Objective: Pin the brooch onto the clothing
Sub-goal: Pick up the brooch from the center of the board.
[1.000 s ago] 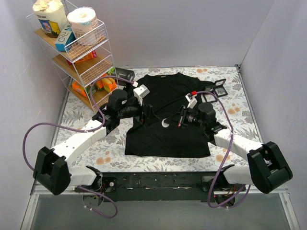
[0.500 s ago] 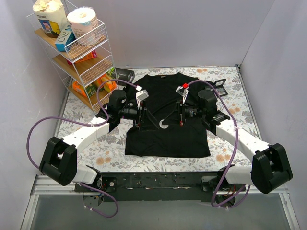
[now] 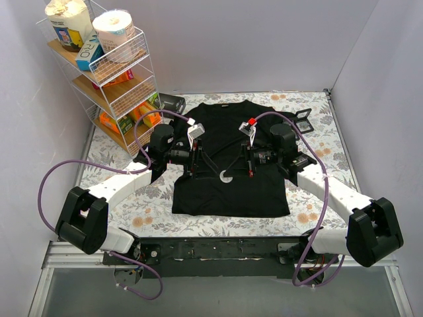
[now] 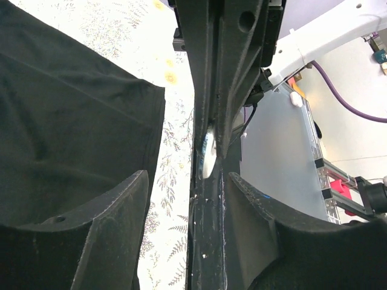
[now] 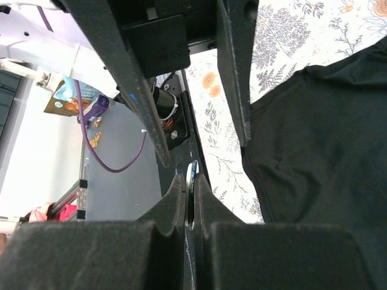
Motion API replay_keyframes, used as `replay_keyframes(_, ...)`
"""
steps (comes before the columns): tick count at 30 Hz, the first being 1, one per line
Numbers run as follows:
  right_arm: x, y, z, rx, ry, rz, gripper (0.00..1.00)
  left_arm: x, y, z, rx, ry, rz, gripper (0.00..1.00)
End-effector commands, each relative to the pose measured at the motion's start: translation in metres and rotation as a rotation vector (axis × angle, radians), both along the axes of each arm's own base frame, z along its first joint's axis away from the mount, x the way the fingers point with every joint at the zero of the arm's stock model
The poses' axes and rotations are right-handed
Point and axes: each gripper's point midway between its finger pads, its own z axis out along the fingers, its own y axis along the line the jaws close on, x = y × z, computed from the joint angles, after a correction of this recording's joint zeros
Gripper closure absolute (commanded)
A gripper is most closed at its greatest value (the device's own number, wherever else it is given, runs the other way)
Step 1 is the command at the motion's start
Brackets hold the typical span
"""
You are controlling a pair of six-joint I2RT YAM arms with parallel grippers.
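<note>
The brooch (image 3: 227, 176) hangs above the middle of the black T-shirt (image 3: 225, 198), edge-on and long axis in line with the right pincer (image 5: 192, 184) clamped on its faces, while the left pincer (image 4: 187, 178) gapes astride both.

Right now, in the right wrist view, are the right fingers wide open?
No, the right fingers are closed together on the thin brooch.
</note>
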Motion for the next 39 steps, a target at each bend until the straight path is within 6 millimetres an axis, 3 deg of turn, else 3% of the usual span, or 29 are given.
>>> replay_keyframes(1,-0.004,0.008,0.026,0.054,-0.075,0.059,0.99,-0.006,-0.002,0.001,-0.013,-0.002,-0.027,0.48)
replay_keyframes(6,-0.007,0.015,0.027,0.056,-0.074,0.082,0.99,-0.01,-0.004,-0.001,-0.011,0.005,-0.044,0.53)
replay_keyframes(9,-0.006,0.017,0.027,0.056,-0.076,0.085,0.99,-0.017,-0.006,-0.001,-0.014,0.007,-0.07,0.62)
replay_keyframes(13,-0.006,0.017,0.027,0.056,-0.082,0.085,0.99,-0.023,-0.008,-0.002,-0.016,0.007,-0.097,0.87)
replay_keyframes(14,-0.005,0.017,0.027,0.055,-0.082,0.083,0.99,-0.024,-0.008,-0.001,-0.017,0.008,-0.1,0.98)
replay_keyframes(15,-0.005,0.017,0.026,0.053,-0.08,0.084,0.99,-0.024,-0.008,-0.001,-0.018,0.007,-0.102,1.0)
replay_keyframes(23,-0.001,0.017,0.024,0.036,-0.096,0.051,0.97,-0.034,-0.007,0.006,-0.048,0.009,-0.14,1.0)
replay_keyframes(25,0.003,0.015,0.024,0.026,-0.101,0.023,0.84,-0.033,-0.007,0.008,-0.059,-0.006,-0.121,1.0)
replay_keyframes(26,0.003,0.015,0.022,0.022,-0.099,0.015,0.7,-0.032,-0.007,0.008,-0.057,0.002,-0.111,1.0)
replay_keyframes(28,0.004,0.013,0.022,0.018,-0.102,-0.003,0.61,-0.027,-0.008,0.006,-0.047,0.0,-0.078,1.0)
replay_keyframes(29,0.003,0.013,0.022,0.018,-0.101,-0.006,0.51,-0.025,-0.008,0.006,-0.043,-0.013,-0.065,1.0)
replay_keyframes(39,0.003,0.002,0.014,0.005,-0.099,-0.074,0.45,-0.005,-0.004,0.009,-0.02,-0.063,0.108,1.0)
